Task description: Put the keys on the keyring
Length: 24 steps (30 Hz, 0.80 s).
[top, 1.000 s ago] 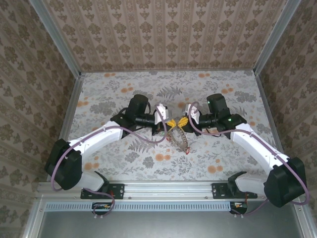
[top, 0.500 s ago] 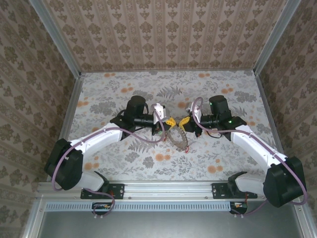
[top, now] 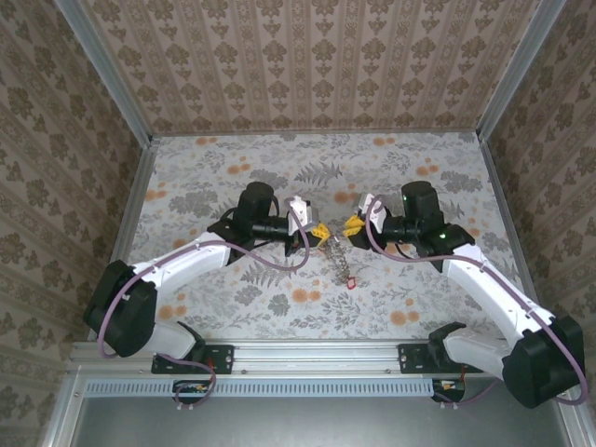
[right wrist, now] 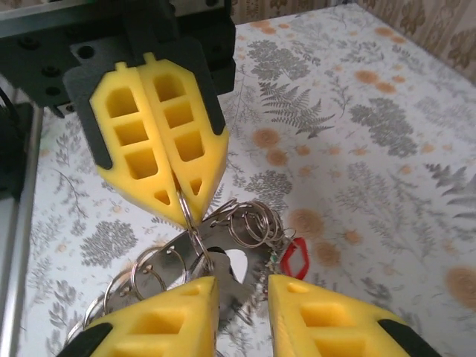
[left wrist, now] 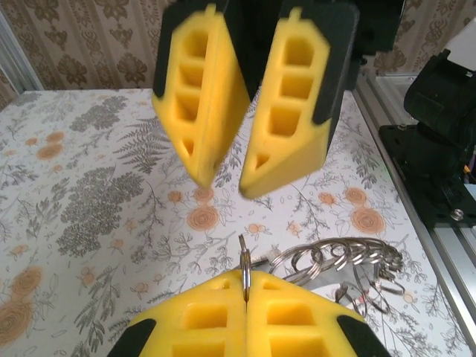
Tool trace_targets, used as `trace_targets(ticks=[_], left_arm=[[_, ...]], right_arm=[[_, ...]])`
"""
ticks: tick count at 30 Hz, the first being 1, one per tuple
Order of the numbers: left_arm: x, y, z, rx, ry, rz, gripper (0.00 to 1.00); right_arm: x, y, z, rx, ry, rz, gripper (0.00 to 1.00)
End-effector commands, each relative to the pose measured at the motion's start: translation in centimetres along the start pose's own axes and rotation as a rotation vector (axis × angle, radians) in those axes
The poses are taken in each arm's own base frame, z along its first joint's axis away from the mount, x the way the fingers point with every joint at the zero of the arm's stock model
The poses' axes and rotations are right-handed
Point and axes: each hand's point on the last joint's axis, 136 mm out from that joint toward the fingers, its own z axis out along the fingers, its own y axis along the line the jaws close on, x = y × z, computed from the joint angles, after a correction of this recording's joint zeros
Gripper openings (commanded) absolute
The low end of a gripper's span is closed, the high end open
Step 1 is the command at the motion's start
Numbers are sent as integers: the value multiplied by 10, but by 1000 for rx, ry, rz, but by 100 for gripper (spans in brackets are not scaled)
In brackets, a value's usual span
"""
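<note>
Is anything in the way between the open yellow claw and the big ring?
Nothing visible is. The left gripper pinches the keyring by its thin wire, and the right gripper, jaws apart, faces it with just air between. The keys dangle lower, beside that path.

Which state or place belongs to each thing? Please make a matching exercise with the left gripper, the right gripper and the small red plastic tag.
Things:
1. left gripper with yellow foam pads
2. right gripper with yellow foam pads
3. small red plastic tag

States or places:
a. jaws apart
b. at the near end of the grey metal keys
c. shut on the thin metal keyring

Pairs: 1-c, 2-a, 3-b.
</note>
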Motion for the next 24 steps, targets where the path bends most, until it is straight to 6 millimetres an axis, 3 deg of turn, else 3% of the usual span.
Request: trace_targets(ticks=[1, 5, 7, 10, 17, 24], left_arm=[[-24, -2, -7, 26, -39, 71, 0], [-25, -4, -7, 44, -32, 68, 0], [-25, -5, -8, 54, -35, 69, 0], [-26, -10, -10, 86, -49, 59, 0], [-27, -18, -15, 133, -63, 38, 0], [-24, -19, -17, 129, -58, 37, 0]], right_arm=[[-4, 1, -7, 8, 15, -134, 27], [-11, 10, -6, -56, -13, -182, 28], [-13, 16, -7, -90, -28, -202, 35], [-16, 30, -9, -155, -68, -258, 35], [-16, 37, -9, -180, -69, -259, 27], [-21, 48, -4, -241, -86, -251, 27]])
